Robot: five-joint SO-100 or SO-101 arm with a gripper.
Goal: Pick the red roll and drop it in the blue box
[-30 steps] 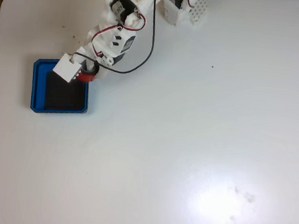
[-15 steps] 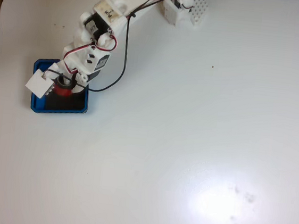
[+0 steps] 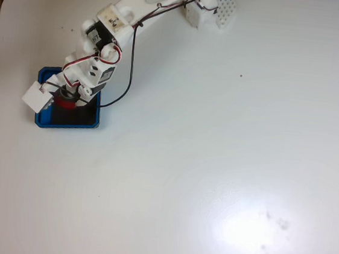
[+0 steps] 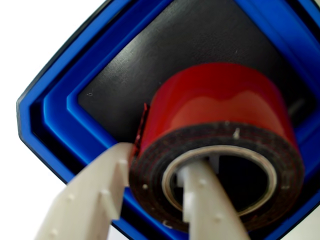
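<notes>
1. Wrist view: I logged the red roll (image 4: 215, 135) held over the black floor of the blue box (image 4: 60, 115), inside its rim.
2. Gripper (image 4: 150, 200): closed on the roll's wall, one finger (image 4: 200, 195) through the pale core, the other (image 4: 100, 185) against the red outer side.
3. Fixed view: the gripper (image 3: 63, 99) and roll (image 3: 66, 102) sat over the box (image 3: 66, 124), near its middle.
4. Handling, my estimate: light, stiff ring; glossy red side likely slippery, so a wall pinch through the core looked the soundest hold.
5. Not fragile, I judged; a short drop seemed harmless.
</notes>
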